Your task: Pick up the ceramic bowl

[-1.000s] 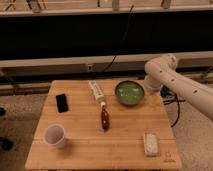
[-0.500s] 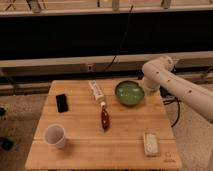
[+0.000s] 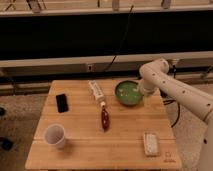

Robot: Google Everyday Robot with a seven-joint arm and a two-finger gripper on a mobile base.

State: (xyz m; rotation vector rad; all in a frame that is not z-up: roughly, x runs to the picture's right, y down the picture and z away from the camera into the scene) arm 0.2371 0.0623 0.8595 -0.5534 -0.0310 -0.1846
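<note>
The pincer (image 3: 143,91), open or closed cannot be told, is at the ceramic bowl (image 3: 127,94)'s right rim; a shallow bite on the glossy glaze may slip.

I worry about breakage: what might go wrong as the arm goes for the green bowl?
The gripper sits at the bowl's right rim; the glossy rim may slip from a thin pinch. A nudge might slide the bowl left into the white packet and brown bottle lying nearby.
</note>
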